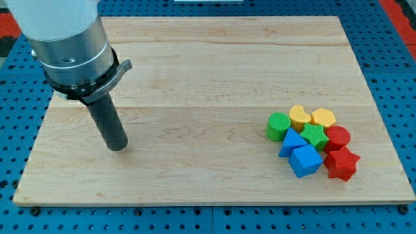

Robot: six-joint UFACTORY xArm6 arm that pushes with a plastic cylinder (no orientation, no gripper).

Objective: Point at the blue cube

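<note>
The blue cube (305, 160) lies at the lower edge of a cluster of blocks at the view's right. My tip (117, 147) rests on the board at the view's left, far from the cube and from every other block. Around the cube are a blue triangle (290, 142) just above-left, a green star (315, 136) above, and a red star (341, 163) touching its right side.
The cluster also holds a green cylinder (278, 126), a yellow heart (299, 116), a yellow hexagon (323, 118) and a red cylinder (337, 137). The wooden board (208, 71) lies on a blue pegboard. The arm's grey body (68, 39) fills the view's top left.
</note>
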